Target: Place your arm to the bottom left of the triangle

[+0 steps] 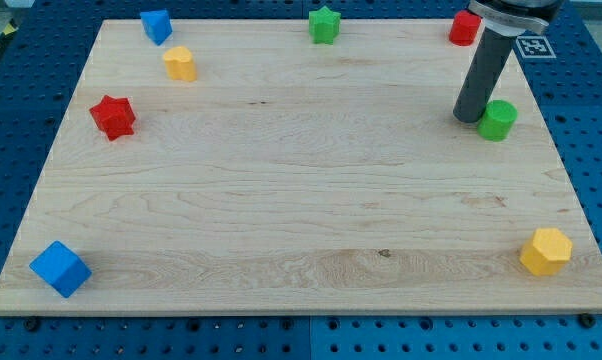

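My tip [468,119] rests on the wooden board [301,200] at the view's upper right. It stands just left of a round green block [499,120], touching or nearly touching it. A small blue block [156,26] sits at the view's top left; it looks roughly triangular, but its shape is not clear. My tip is far to the right of it, almost the board's whole width away. No other block reads as a triangle.
A yellow block [180,63] lies below and right of the small blue block. A red star [113,116] is at the left, a green star [324,25] at top centre, a red block [465,28] at top right. A blue cube [60,268] is at bottom left, a yellow hexagon [546,251] at bottom right.
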{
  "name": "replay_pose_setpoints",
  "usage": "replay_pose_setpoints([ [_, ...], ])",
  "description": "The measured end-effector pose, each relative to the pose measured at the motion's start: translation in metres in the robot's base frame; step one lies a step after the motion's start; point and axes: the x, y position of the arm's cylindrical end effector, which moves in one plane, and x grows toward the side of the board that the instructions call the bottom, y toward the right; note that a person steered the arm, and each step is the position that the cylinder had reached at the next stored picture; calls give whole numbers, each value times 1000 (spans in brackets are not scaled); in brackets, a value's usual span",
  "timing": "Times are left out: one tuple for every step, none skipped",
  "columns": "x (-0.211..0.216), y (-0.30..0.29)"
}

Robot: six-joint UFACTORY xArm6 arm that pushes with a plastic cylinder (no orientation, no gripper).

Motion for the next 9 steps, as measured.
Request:
replay_pose_setpoints([
  [0,5],
  [0,7],
  [-2,-33],
  [-15,-117],
  [-35,-207],
  [-52,-296],
  [-58,-374],
  [-58,-389],
  [-90,-418],
])
